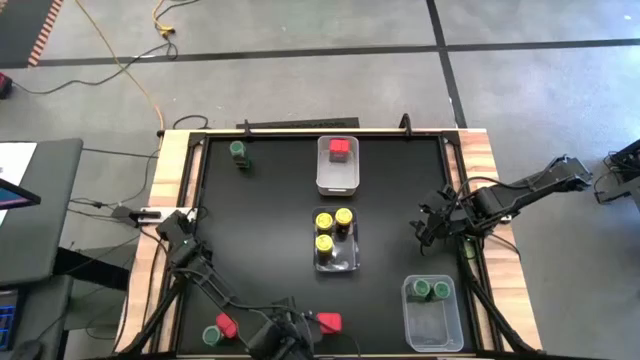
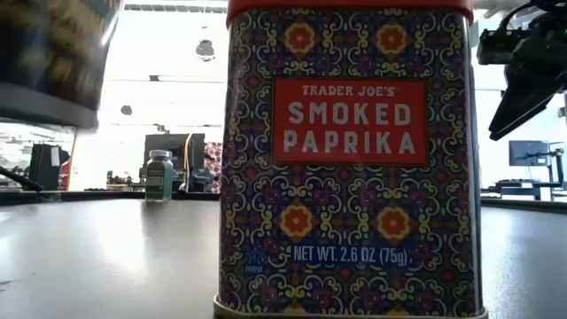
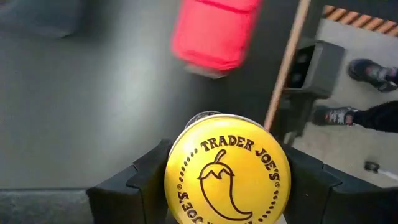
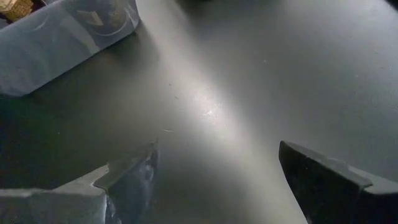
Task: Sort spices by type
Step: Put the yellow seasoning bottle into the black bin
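The left end effector [image 3: 227, 186] is holding a yellow-lidded jar [image 3: 227, 177], low at the near edge of the tabletop [image 1: 270, 190]; a red smoked paprika tin [image 3: 214, 31] stands just beside it; if the arm swings sideways, the jar may bump that tin and tip it over; the round lid looks smooth, so the jar might slip out and roll; the bin with three yellow jars [image 1: 337, 262] sits in the middle, and a low carry could hit its wall; the right end effector [image 1: 440, 222] waits with its fingers apart, near the right edge
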